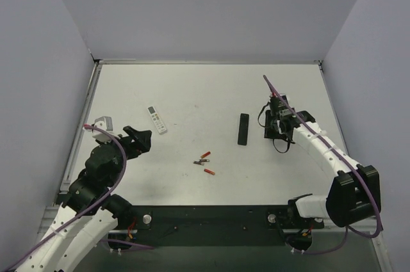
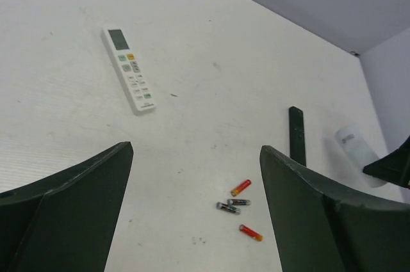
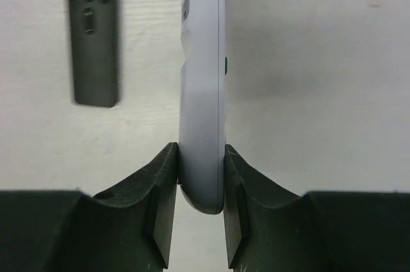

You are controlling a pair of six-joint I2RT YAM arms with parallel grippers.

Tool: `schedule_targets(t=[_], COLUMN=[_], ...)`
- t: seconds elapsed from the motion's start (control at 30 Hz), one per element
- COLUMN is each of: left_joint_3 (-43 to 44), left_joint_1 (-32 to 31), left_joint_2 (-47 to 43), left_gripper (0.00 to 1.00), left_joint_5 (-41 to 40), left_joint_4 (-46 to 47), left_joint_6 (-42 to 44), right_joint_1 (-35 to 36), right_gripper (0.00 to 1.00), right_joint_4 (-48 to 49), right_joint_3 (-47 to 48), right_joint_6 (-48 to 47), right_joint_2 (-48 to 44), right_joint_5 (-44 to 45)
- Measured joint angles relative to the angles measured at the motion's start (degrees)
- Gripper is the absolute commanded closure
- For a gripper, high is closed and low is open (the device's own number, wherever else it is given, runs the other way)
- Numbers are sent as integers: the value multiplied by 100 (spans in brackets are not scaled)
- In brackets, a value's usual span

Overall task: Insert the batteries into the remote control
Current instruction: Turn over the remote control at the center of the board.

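Note:
My right gripper (image 3: 200,152) is shut on a plain white remote control (image 3: 204,93) and holds it on its long edge above the table. This remote also shows in the left wrist view (image 2: 355,147). In the top view the gripper (image 1: 277,123) hides most of it. Two slim dark bluish batteries (image 2: 233,205) lie side by side mid-table (image 1: 200,162). My left gripper (image 2: 195,153) is open and empty, raised at the left (image 1: 142,139), well short of the cells.
Two red cells (image 2: 241,187) (image 2: 251,232) flank the dark pair. A second white remote (image 1: 157,119) lies face up, screen showing, at the left. A slim black remote (image 1: 243,128) lies just left of my right gripper. A small grey-white part (image 1: 102,121) of my left arm sits at the left edge.

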Motion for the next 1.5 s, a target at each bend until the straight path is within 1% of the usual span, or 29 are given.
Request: schedule_targets(t=[0.17, 0.27, 0.37, 0.5, 0.6, 0.73, 0.77, 0.8, 0.83, 0.9, 0.93, 1.0, 1.03, 1.1, 1.13, 1.33, 1.5], left_joint_3=[461, 487, 461, 417, 363, 350, 350, 350, 350, 350, 350, 350, 350, 350, 350, 350, 350], left_joint_1=[0, 24, 203, 671, 1143, 1268, 1268, 1268, 1268, 1270, 1272, 1274, 1274, 1274, 1274, 1279, 1285], left_joint_2=[92, 59, -20, -149, -192, -192, -192, -188, -186, -179, -173, -144, -129, -101, -83, 0, 39], left_gripper=[8, 8, 8, 8, 8, 8, 8, 8, 8, 8, 8, 8, 8, 8, 8, 8, 8], left_joint_5=[-450, -584, -555, -393, -149, 13, 28, 35, 44, 48, 48, 50, 52, 57, 59, 72, 90], left_joint_4=[-363, -415, -496, -535, -516, -516, -516, -520, -518, -516, -516, -516, -516, -516, -516, -514, -516], left_joint_6=[1034, 1429, 1692, 1882, 1971, 2026, 2031, 2035, 2039, 2055, 2057, 2070, 2074, 2087, 2098, 2122, 2135], right_joint_1=[-7, -9, -33, -35, -35, -35, -35, -31, -28, -28, -28, -28, -28, -17, 2, 151, 208], right_gripper=[100, 100, 100, 100, 100, 100, 99, 97, 88, 80, 72, 67, 62, 57, 52, 35, 26], right_joint_4=[-66, -33, 66, 286, 404, 472, 483, 494, 507, 514, 514, 522, 516, 490, 476, 275, 133], right_joint_3=[131, 319, 514, 656, 686, 693, 693, 693, 693, 706, 715, 726, 726, 726, 726, 820, 894], right_joint_6=[-479, -807, -1167, -1668, -1991, -2332, -2417, -2492, -2553, -2675, -2728, -2804, -2844, -2927, -2955, -3233, -3294], right_joint_2=[782, 1412, 1993, 2695, 3051, 3381, 3425, 3445, 3460, 3482, 3482, 3482, 3482, 3482, 3482, 3449, 3364], right_joint_5=[1755, 2590, 3224, 3974, 4317, 4546, 4559, 4577, 4588, 4586, 4570, 4503, 4385, 4105, 3989, 3832, 3674])
